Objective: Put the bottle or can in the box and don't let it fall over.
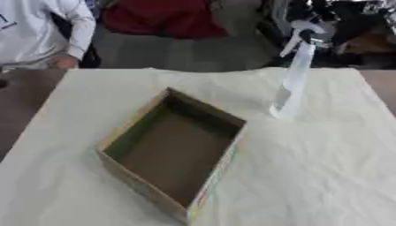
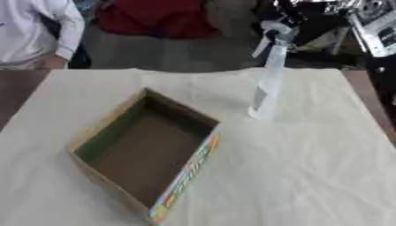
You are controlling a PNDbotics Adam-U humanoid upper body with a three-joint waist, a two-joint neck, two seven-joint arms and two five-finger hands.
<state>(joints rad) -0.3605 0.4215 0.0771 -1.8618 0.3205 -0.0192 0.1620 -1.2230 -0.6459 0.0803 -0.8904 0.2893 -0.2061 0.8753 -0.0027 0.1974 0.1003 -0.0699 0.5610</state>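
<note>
Pale cloth (image 1: pixel 325 176) covers the table; open box (image 1: pixel 174 152) centre, spray bottle (image 1: pixel 294 84) upright far right, seemingly untouched. Right gripper visible at top right; can't tell.

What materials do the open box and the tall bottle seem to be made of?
The box looks like cardboard: thin brown matte walls, with a colourful printed outer side. The spray bottle seems translucent pale plastic with a slight sheen; its trigger head looks white, probably plastic too.
</note>
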